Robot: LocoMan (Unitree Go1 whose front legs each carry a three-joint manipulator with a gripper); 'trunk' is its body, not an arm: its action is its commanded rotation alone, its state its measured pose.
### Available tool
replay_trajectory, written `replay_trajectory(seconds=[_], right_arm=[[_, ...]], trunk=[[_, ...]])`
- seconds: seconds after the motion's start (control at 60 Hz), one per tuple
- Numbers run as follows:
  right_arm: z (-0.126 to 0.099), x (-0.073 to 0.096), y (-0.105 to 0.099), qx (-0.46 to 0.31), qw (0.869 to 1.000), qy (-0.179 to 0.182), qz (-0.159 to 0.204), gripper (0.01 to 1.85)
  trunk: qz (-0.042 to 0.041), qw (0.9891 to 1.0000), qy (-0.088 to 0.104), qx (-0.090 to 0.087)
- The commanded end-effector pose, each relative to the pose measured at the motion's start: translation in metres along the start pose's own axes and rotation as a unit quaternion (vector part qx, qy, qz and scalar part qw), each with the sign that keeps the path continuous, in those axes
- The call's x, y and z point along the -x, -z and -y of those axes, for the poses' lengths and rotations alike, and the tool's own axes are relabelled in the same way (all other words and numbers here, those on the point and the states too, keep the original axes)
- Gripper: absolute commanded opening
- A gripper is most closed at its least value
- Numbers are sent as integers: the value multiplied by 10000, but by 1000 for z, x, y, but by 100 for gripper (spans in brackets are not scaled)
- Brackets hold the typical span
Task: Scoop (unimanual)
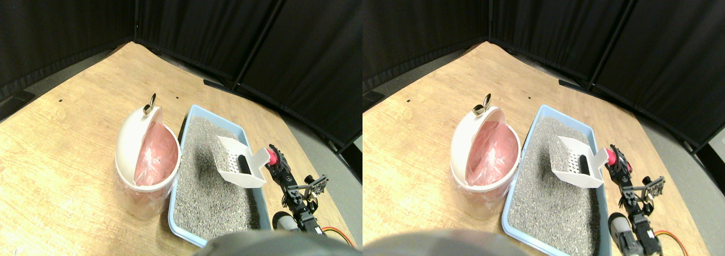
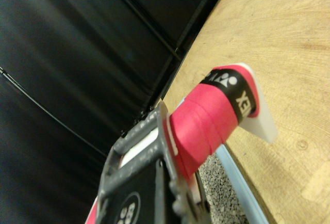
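Note:
A white slotted scoop (image 1: 241,162) hangs tilted just over the grey litter (image 1: 209,199) in the blue litter tray (image 1: 177,193). A dark lump (image 1: 244,165) lies inside the scoop. My right gripper (image 1: 276,158) comes in from the tray's right side and is shut on the scoop's pink wrapped handle (image 2: 206,126). In the wrist view the handle runs past the dark jaw frame (image 2: 139,177) to the white scoop neck (image 2: 258,123), with litter (image 2: 219,193) below it.
A white bin (image 1: 141,176) lined with a pink bag (image 1: 156,154) stands just left of the tray, its lid (image 1: 131,134) tipped open with a metal knob (image 1: 149,105). Wooden floor (image 1: 68,154) surrounds both. Black curtains (image 1: 226,29) close off the back.

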Motion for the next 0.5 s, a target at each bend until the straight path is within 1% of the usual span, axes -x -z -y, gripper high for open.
replay_trajectory(seconds=[0.017, 0.083, 0.1, 0.167, 0.183, 0.217, 0.233, 0.317, 0.35, 0.383, 0.433, 0.467, 0.5], right_arm=[[-17, -3, -20, -605, 9950, -491, 629, 6], [-18, -4, -22, -1110, 9902, -523, 672, 6], [-18, -4, -23, -1099, 9903, -489, 690, 6], [-18, -5, -22, -1402, 9864, -489, 699, 6], [-17, -5, -22, -1505, 9850, -475, 696, 6], [-17, -5, -21, -1539, 9846, -465, 694, 6], [-16, -6, -21, -1575, 9839, -488, 693, 6], [-16, -6, -20, -1841, 9795, -371, 730, 6], [-15, -6, -19, -1554, 9844, -340, 747, 6], [-15, -6, -19, -1515, 9850, -368, 739, 6], [-14, -6, -17, -1218, 9892, -381, 725, 6], [-14, -4, -16, -752, 9931, -457, 774, 6], [-14, -4, -16, -689, 9935, -476, 777, 6]], trunk=[[168, 9999, 18, 26], [182, 9998, 19, 13], [198, 9998, 19, 9], [209, 9998, 25, -9], [226, 9997, 28, -9], [235, 9997, 27, -11], [235, 9997, 30, -16], [240, 9997, 25, -30], [241, 9997, 28, -35], [247, 9997, 26, -49], [244, 9997, 31, -52], [239, 9997, 33, -54], [235, 9997, 33, -55]])
